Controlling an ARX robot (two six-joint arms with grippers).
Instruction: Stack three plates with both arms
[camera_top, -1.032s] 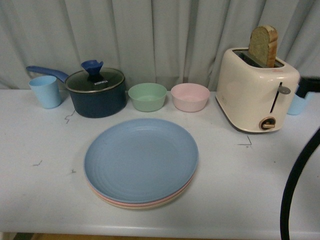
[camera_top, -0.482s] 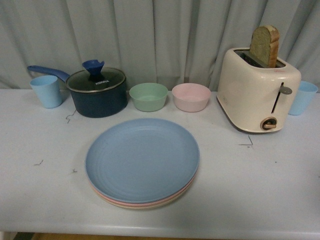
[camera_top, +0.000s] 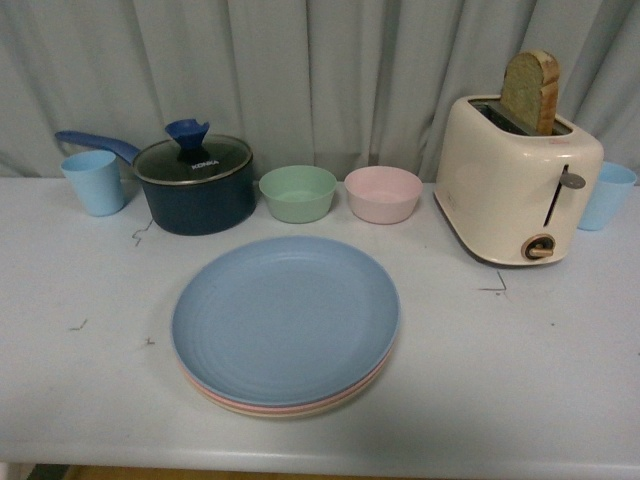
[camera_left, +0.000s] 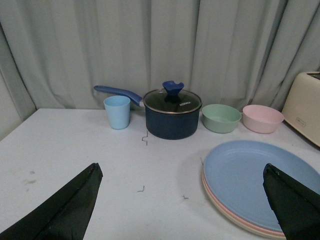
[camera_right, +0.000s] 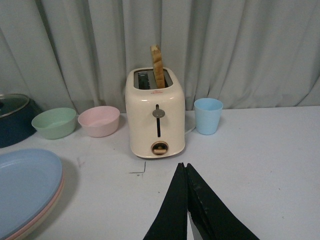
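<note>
Blue plate (camera_top: 285, 318) lies on top of the pink plate (camera_top: 262, 408) and the cream plate (camera_top: 325, 407), in one stack on the white table (camera_top: 520, 380), in front of the green bowl (camera_top: 297, 193). Left gripper (camera_left: 182, 200) has its fingers spread wide; right gripper (camera_right: 186, 172) has its fingers pressed together, holding nothing, in front of the toaster (camera_right: 155, 112).

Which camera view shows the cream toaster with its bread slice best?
The right wrist view: the cream toaster faces it fully, lever and knob visible. The front view shows it angled; the left wrist view catches only an edge.
</note>
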